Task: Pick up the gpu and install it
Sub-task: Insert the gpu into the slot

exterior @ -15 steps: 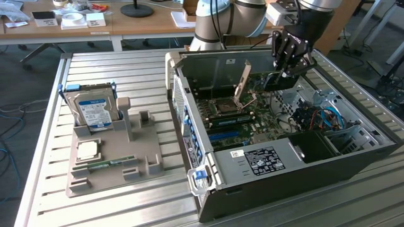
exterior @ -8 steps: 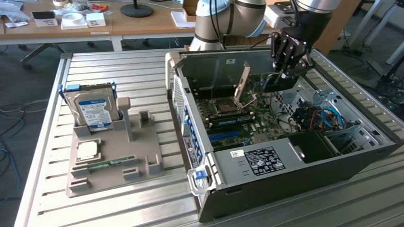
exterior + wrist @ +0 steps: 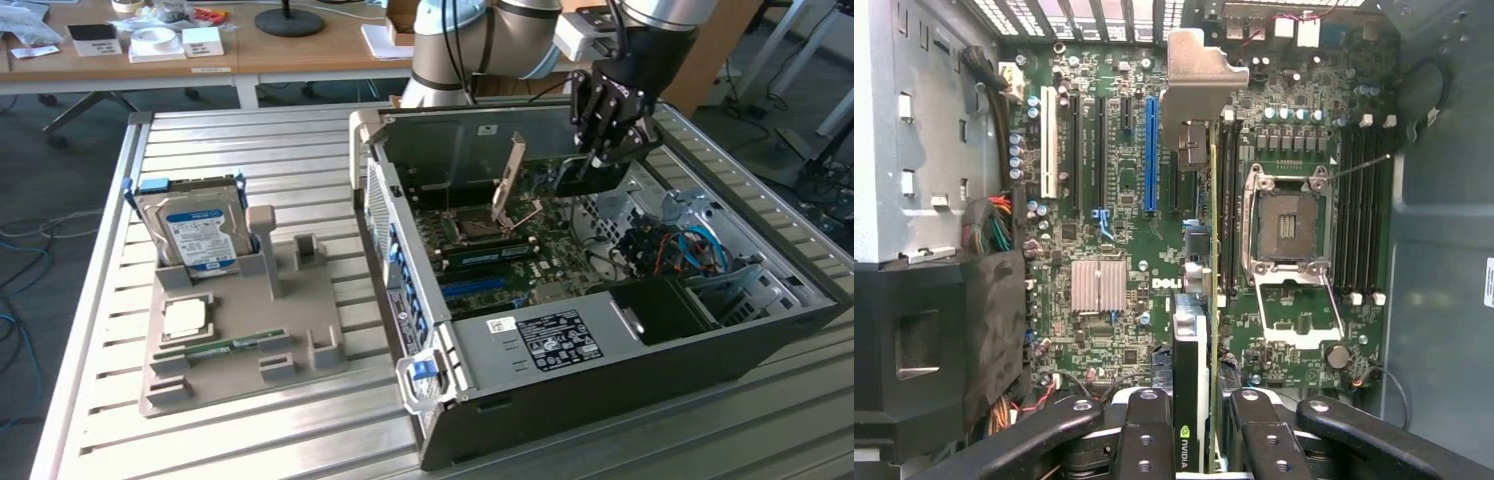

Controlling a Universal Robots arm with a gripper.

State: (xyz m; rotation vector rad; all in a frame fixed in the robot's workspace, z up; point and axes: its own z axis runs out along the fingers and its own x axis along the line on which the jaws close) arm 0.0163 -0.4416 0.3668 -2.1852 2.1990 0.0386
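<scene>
gpu pinched in the tool inside the open computer case
card held edge-on over the motherboard, between the blue slot and the cpu socket.

Arm reaching downward, gripper vertical, clamped tight on the gpu.

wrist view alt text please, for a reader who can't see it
The black gripper is shut on the thin black-faced, green-edged gpu card, held edge-on above the green motherboard in an open computer case. The long blue slot is empty.
</scene>
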